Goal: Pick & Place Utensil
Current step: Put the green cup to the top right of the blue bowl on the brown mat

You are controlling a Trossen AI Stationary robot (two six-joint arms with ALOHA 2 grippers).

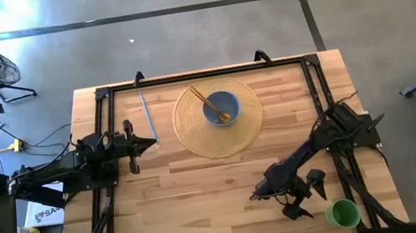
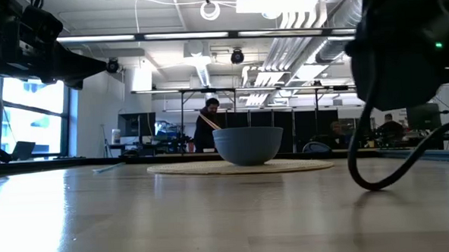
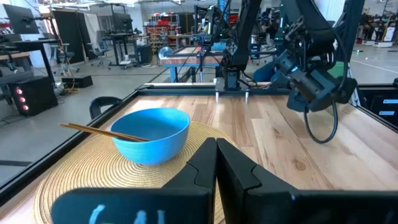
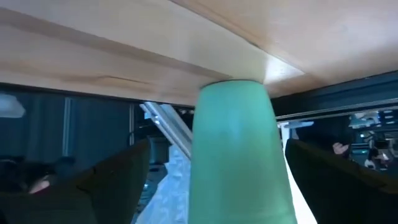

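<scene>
Wooden planks made up the table (image 1: 204,193) under me. From above, my right gripper (image 1: 306,197) hung over the table's near right part, fingers spread wide and empty, with the green cup (image 1: 344,213) just beyond them toward the near right corner. The chopsticks (image 1: 209,103) I count as the utensil lay well apart from that claw, up across the table, resting in the blue bowl (image 1: 221,107) on the round woven mat (image 1: 218,118). My left gripper (image 1: 143,145) sat at the left side, fingers pressed together with nothing between them, pointing toward the mat; a thin grey rod (image 1: 147,116) lay on the wood just beside it.

At table height, the bowl (image 2: 248,145) stood on the mat (image 2: 240,168) straight across the boards, the chopsticks (image 2: 209,123) slanting out over its rim, and a person (image 2: 206,125) showed in the room behind.

Past my left wrist, the closed gripper (image 3: 216,163) stopped short of the mat's (image 3: 81,180) edge; the bowl (image 3: 152,134) stood near it, ahead and to one side, and the chopsticks (image 3: 102,132) leaned over the bowl's lip.

Past my right wrist, the gripper (image 4: 217,180) stood wide open, and the green cup (image 4: 237,152) lay between the two fingers, untouched by either.
</scene>
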